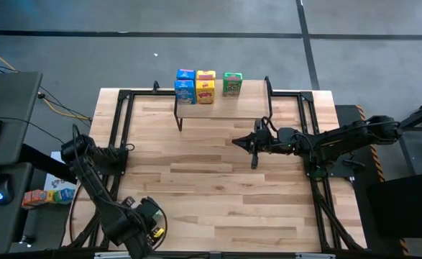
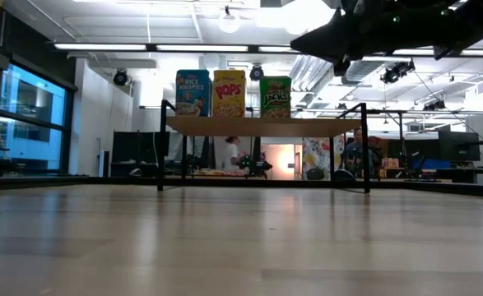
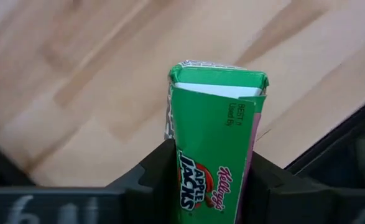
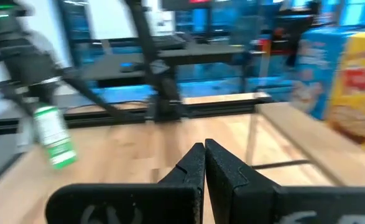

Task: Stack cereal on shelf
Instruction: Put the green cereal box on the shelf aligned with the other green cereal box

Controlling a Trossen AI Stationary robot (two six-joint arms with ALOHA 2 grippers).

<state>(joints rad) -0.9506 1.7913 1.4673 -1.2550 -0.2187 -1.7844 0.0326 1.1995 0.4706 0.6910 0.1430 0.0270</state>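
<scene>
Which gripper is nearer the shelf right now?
Right. The right gripper hovers just in front of the shelf; the left gripper is at the table's near edge, holding a green cereal box.

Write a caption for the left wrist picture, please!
Left gripper closes on a green cereal box above the wooden table.

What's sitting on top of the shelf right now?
On the shelf stand a blue cereal box, a yellow one and a green one in a front row. Another blue and yellow box stand behind, mostly covered.
</scene>
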